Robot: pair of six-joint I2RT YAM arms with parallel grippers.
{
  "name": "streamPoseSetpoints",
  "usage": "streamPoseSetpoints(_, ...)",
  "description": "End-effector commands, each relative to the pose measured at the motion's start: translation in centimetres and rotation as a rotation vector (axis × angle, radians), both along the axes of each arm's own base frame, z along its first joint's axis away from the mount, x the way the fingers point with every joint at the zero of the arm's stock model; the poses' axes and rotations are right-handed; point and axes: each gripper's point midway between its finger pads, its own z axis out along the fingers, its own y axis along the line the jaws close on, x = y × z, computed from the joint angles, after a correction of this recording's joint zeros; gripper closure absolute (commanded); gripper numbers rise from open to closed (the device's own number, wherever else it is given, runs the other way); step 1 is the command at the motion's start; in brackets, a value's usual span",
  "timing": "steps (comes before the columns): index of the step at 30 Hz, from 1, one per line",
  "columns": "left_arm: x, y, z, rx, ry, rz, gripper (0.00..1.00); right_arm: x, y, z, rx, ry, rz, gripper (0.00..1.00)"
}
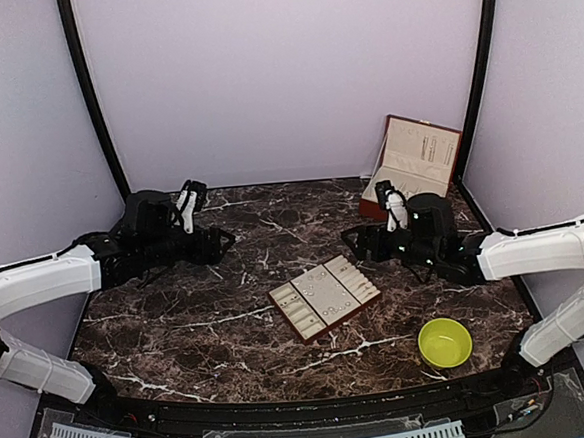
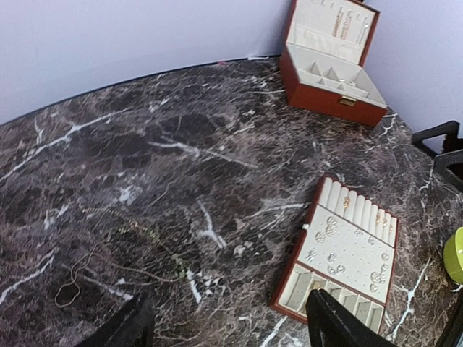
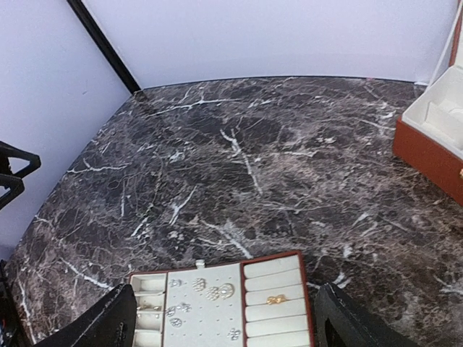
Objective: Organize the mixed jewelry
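Observation:
A thin chain (image 2: 137, 233) lies stretched on the marble, ending in a small loop (image 2: 67, 293), just ahead and left of my left gripper (image 2: 228, 331). That gripper is open and empty above the table; in the top view it (image 1: 221, 241) is at the left. Silvery studs (image 3: 214, 290) sit on the middle panel of the cream-lined tray (image 3: 275, 279), with a gold ring (image 3: 275, 298) in a roll slot. My right gripper (image 3: 231, 334) is open and empty, hovering over the bare marble behind the tray, and in the top view it (image 1: 350, 238) is just beyond the tray (image 1: 308, 324).
The reddish-brown box (image 1: 414, 165) stands open at the back right and shows in the left wrist view (image 2: 329, 97). The yellow-green bowl (image 1: 445, 342) sits front right. The tray (image 2: 293, 269) lies right of the left gripper. Purple walls surround the table.

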Motion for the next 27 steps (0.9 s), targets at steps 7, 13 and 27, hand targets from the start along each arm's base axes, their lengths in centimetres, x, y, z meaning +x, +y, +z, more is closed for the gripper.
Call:
streamPoseSetpoints(7,-1.4,6.2,-6.5,0.028,0.298,0.278,0.25,2.2,-4.1,1.9,-0.031,-0.172,-0.170,0.08)
streamPoseSetpoints(13,-3.5,8.8,-9.6,0.008,0.420,0.405,0.26,3.4,-6.1,0.6,0.038,-0.098,-0.199,0.08)
streamPoseSetpoints(27,-4.6,11.9,-12.7,-0.047,0.527,0.506,0.26,5.7,-8.5,-3.7,-0.082,0.070,-0.282,0.11)
